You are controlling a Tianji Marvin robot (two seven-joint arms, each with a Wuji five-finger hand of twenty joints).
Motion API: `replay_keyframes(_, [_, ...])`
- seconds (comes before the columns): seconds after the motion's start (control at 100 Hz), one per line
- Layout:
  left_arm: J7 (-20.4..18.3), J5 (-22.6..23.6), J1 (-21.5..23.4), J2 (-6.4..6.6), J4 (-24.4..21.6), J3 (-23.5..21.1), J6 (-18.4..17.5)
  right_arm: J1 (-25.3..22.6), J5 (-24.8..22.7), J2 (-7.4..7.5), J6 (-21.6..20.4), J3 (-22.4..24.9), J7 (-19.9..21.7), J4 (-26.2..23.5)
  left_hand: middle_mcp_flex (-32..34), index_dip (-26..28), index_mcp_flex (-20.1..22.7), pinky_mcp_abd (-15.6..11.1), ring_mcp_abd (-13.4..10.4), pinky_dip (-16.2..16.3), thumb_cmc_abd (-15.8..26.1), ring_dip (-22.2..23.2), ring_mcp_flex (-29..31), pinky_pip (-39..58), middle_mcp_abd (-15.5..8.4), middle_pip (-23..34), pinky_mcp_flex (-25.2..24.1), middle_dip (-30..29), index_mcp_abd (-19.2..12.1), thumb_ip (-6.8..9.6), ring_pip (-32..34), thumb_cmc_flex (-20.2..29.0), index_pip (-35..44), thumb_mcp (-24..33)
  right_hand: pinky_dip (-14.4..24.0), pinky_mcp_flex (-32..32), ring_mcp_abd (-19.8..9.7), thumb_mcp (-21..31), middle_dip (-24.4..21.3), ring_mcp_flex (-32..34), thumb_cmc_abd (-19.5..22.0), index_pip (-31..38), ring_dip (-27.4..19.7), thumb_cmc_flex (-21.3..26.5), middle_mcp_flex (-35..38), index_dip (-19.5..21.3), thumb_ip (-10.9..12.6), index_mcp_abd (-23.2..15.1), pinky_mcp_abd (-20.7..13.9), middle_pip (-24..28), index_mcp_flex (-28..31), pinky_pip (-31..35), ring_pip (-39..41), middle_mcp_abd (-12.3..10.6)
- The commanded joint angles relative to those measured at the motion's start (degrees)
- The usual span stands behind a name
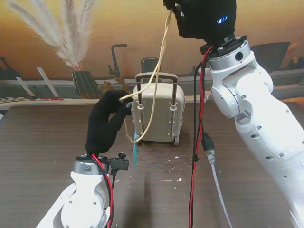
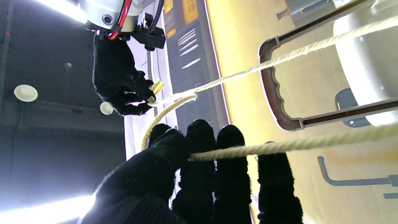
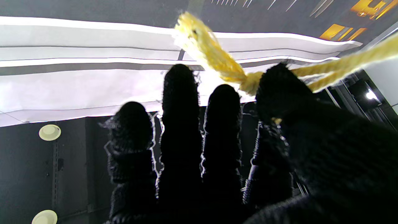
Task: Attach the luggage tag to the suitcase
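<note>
A small beige suitcase stands upright mid-table with its brown telescopic handle raised. A tan cord runs from my right hand, held high, down in front of the handle to my left hand beside the case. Its loop sags to a thin teal tag hanging at the case's left front. In the left wrist view, my left hand is shut on the cord next to the handle. My right hand pinches the cord's knotted end between thumb and forefinger.
Red and black cables hang from my right arm over the table's right half. Pale crumbs lie on the dark wood nearer to me than the case. A vase of dried plumes and a black hook-shaped stand sit behind.
</note>
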Motion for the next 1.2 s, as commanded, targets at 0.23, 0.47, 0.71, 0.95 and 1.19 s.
replay_keyframes(0.23, [0.9, -3.8, -4.5, -1.61, 1.9, 0.3, 2.5, 6.8, 1.8, -1.13, 2.1, -3.9, -2.8, 9.7, 0.3, -1.7, 1.7, -0.2, -0.9, -0.3, 0.7, 0.6, 0.5, 0.8, -0.8, -0.7, -0.2, -0.9, -4.6, 1.3, -1.1, 3.5, 6.2, -1.3, -0.3, 0.1, -0.9, 0.6, 0.0, 1.1, 4.2, 4.7, 0.1, 2.1, 0.5, 1.8, -0.4, -6.1, 0.3, -0.9, 3.4, 0.5, -1.3, -1.2])
replay_keyframes(0.47, [0.6, -9.6, -7.7, -2.34, 4.0, 0.5, 3.6, 10.9, 2.5, -1.39, 3.7, -6.4, -4.0, 16.7, 0.1, -5.4, 1.7, -0.4, -0.6, -0.6, 0.7, -0.1, 0.4, 0.6, -0.7, -1.7, -0.5, -1.5, -4.2, 0.91, -2.2, 4.3, 4.9, -2.4, -0.4, -0.7, -1.2, 0.2, -0.1, 0.4, 4.6, 4.7, 0.1, 2.3, -0.2, 1.7, -0.4, -6.4, -0.5, -0.6, 3.2, 0.1, -1.4, -1.7])
replay_keyframes(0.71, [-0.5, -14.1, -11.0, -2.82, 6.6, 1.6, 4.4, 13.6, 3.6, -1.57, 4.4, -8.1, -4.7, 22.1, -0.1, -9.7, 1.8, -0.6, -0.2, -0.9, 0.7, -0.7, 0.0, 0.3, -0.7, -3.1, -1.0, -2.4, -3.8, 0.8, -3.3, 5.0, 3.2, -3.8, -0.5, -0.9, -1.2, 0.0, -0.5, 0.0, 4.7, 4.6, 0.1, 2.5, -0.4, 1.7, -0.3, -6.4, -0.5, -0.4, 3.0, 0.2, -1.2, -1.6])
replay_keyframes(0.95, [-1.1, -17.1, -13.4, -3.28, 8.4, 3.1, 5.2, 15.1, 4.0, -1.46, 4.2, -9.9, -3.1, 25.2, -0.2, -11.2, 1.9, -0.5, -0.1, -1.2, 0.7, -1.0, -0.1, 0.1, -0.7, -4.0, -1.2, -2.9, -3.6, 0.75, -4.0, 5.5, 2.6, -4.5, -0.5, -0.9, -1.3, -0.1, -0.9, 0.1, 4.7, 4.5, 0.0, 2.3, -0.3, 1.1, -0.3, -6.5, -0.5, -0.4, 2.9, 0.2, -1.3, -1.9])
replay_keyframes(1.19, [-1.4, -18.5, -13.9, -3.48, 9.4, 4.2, 4.8, 15.2, 4.4, -1.33, 3.4, -11.9, -1.3, 26.9, -0.2, -11.8, 1.8, -0.5, 0.1, -1.2, 0.7, -1.2, -0.2, 0.1, -0.7, -4.3, -1.3, -3.1, -3.5, 0.77, -4.2, 5.7, 2.6, -4.8, -0.6, -1.0, -1.5, -0.4, -1.1, 0.1, 4.7, 4.6, -0.2, 2.3, -0.2, 0.4, -0.2, -6.6, -0.6, -0.5, 2.8, 0.2, -1.6, -1.9])
